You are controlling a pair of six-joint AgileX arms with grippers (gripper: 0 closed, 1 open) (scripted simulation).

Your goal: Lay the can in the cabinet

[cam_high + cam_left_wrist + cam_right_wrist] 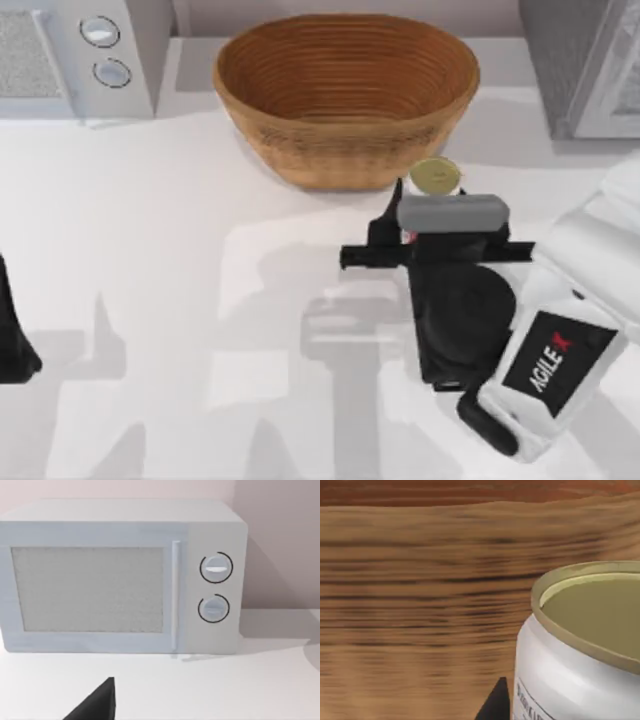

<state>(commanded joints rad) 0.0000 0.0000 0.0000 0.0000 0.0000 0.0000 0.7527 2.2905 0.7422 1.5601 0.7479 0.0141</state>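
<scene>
A: As seen from above, where is the can [435, 176] placed?

B: It is stood upright on the desk [200, 300], just in front of the basket [345, 95] and close against its wall. Its gold top is seen clearly, while the white body is mostly covered by the right arm's wrist.

A: And how is the right end effector [405, 232] held?

B: It is set right at the can, on the side away from the basket. In the right wrist view the can [580, 655] is seen very near, with one dark fingertip [495, 702] just beside it and the basket wall [420, 605] behind. Whether the can is gripped cannot be told; the fingers are largely hidden.

A: What of the cabinet [585, 65]?

B: It is found at the far right corner of the desk, well apart from the can.

A: And the left arm?

B: The left end effector [15, 345] is parked at the desk's left edge. Its wrist camera is faced toward the microwave [125, 575], and one dark fingertip [97, 702] is seen; possibly the fingers are apart, but that cannot be told.
</scene>
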